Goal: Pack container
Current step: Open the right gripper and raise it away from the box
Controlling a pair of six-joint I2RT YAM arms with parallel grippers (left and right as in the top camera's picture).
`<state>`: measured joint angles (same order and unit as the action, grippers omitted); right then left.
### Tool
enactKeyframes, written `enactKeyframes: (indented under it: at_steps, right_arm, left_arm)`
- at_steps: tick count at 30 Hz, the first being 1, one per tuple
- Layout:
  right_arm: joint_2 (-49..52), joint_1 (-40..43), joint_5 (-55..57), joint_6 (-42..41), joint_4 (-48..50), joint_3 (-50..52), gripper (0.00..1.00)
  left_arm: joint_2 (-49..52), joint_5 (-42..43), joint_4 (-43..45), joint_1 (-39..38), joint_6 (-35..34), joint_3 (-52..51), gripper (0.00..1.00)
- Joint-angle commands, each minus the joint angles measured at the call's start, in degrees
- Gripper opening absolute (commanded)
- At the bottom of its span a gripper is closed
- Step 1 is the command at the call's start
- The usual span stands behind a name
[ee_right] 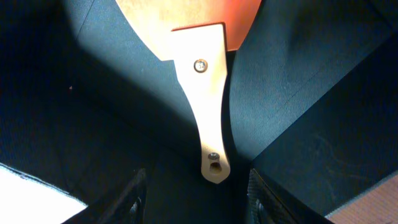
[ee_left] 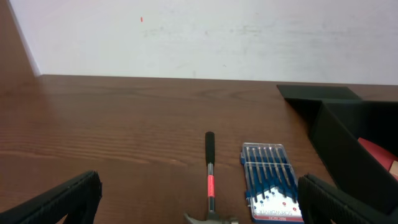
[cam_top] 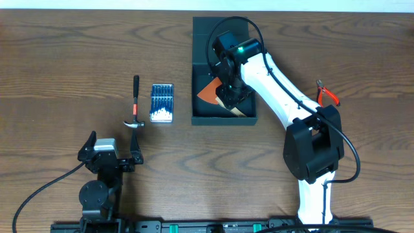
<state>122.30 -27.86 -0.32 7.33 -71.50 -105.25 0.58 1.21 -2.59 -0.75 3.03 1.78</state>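
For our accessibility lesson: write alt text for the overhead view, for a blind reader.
The right claw reaches into a dark open container on a wooden table, above an orange scraper inside it. A blue bit case and a hammer lie left of the container, red-handled pliers right of it; the left claw sits open near the front edge.

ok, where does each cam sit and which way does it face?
Overhead: fixed above the table, looking straight down; both arms show, the right reaching into the container, the left pincer open near the hammer.
Left wrist: low over the table, facing along it toward the white wall; left fingers at the lower corners.
Right wrist: inside the container, looking down at a wooden-handled scraper; right fingers along the bottom edge.
Shared: overhead and left wrist both show the hammer, blue bit case and container.
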Motion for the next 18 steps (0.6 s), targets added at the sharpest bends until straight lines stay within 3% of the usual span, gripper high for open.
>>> enactKeyframes:
  at_steps: [1,10,16,18]
  right_arm:
    - [-0.2,0.0,-1.4,0.0,0.0,0.0,0.54]
    - [-5.3,0.6,-0.7,-2.0,0.0,-5.8,0.73]
    - [-11.1,3.7,8.4,-11.3,-2.5,-12.4,0.99]
    - [-13.6,5.8,9.6,-12.7,-2.9,-13.1,0.99]
  left_arm:
    - [-0.3,-0.2,-1.2,0.3,0.4,-1.6,0.98]
    - [-0.3,-0.2,-1.2,0.3,0.4,-1.6,0.98]
    - [-0.3,-0.2,-1.2,0.3,0.4,-1.6,0.98]
    - [-0.3,-0.2,-1.2,0.3,0.4,-1.6,0.98]
